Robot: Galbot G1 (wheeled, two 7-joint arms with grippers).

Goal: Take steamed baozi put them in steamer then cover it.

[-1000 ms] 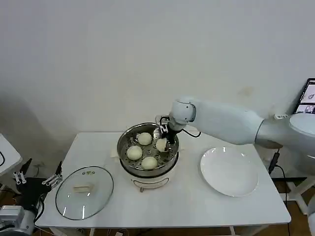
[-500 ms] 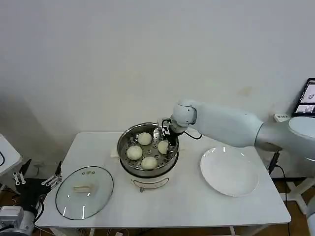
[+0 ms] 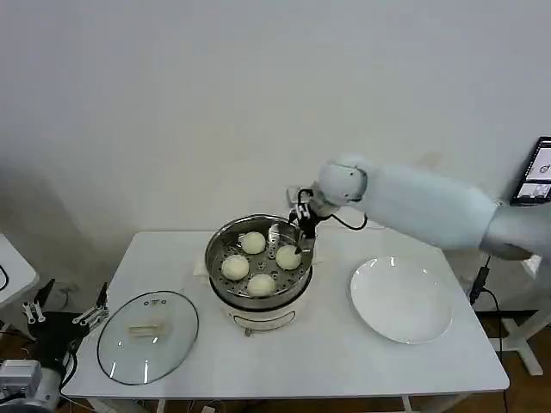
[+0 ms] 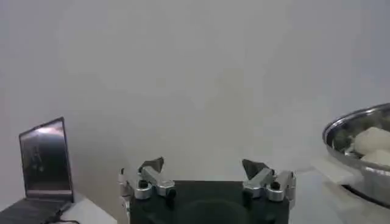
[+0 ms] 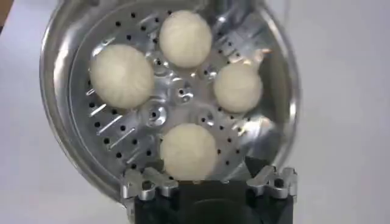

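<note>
Inside the steamer, the right wrist view shows all four steamed baozi on the perforated tray. The right gripper hangs over its rim, fingers spread and empty. The cover lies on the table; the left gripper waits wide apart

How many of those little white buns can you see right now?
4, all inside the steamer: back bun, left bun, front bun, right bun below the right claw. None looks hidden.
</note>
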